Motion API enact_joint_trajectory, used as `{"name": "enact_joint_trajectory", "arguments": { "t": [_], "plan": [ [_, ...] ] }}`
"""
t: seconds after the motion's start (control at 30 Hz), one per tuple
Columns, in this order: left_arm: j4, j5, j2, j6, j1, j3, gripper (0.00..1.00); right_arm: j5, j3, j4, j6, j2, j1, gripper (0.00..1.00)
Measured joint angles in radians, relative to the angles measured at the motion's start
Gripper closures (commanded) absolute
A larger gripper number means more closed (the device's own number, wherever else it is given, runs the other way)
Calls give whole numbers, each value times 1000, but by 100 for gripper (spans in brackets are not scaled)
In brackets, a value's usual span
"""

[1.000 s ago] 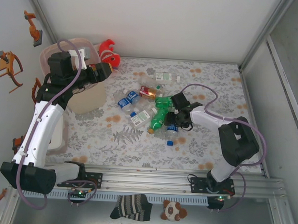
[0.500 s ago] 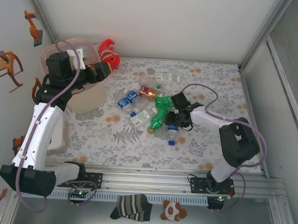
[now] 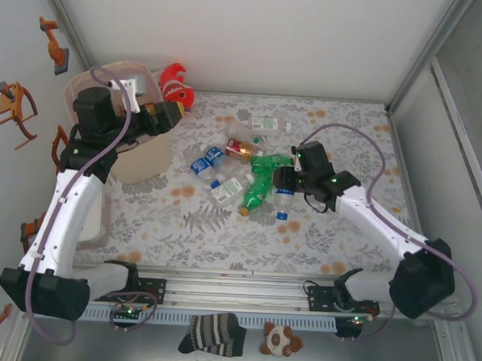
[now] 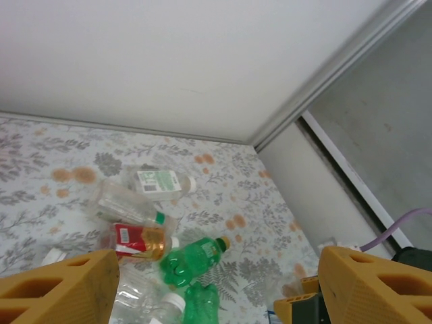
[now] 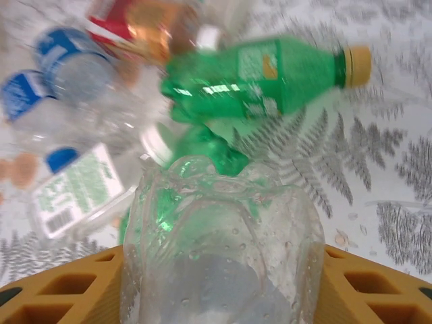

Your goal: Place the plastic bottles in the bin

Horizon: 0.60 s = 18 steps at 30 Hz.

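1. The right gripper [image 5: 223, 273] is pinched across the crumpled body of a clear bottle [image 3: 283, 200], blue cap end pointing toward the arm bases. The grip on the wide middle is judged to be for carrying.
2. The other plastic bottles [image 3: 233, 168] lie heaped mid-table, and a green bottle [image 5: 270, 67] lies just beyond the held one.
3. The left gripper [image 4: 216, 287] is spread with nothing between its fingers. It stands beside the bin [image 3: 137, 165], apparently waiting there.
4. The bin stands at the far left, well apart from the held bottle, with the fish plush [image 3: 177, 84] just behind it.

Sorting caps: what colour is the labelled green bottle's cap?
Yellow cap on the green bottle; clearest in the right wrist view.
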Motion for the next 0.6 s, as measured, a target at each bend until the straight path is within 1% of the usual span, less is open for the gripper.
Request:
{"name": "enact_joint_trajectory", "arguments": {
  "t": [0.3,0.6],
  "plan": [
    [159,138,-22,17,-17,-39,24,-163,1,167,-127,-182,0,48],
    [196,294,-58,156,-113,-32,23,-369,54,322,-238,-214,6,49]
  ]
}}
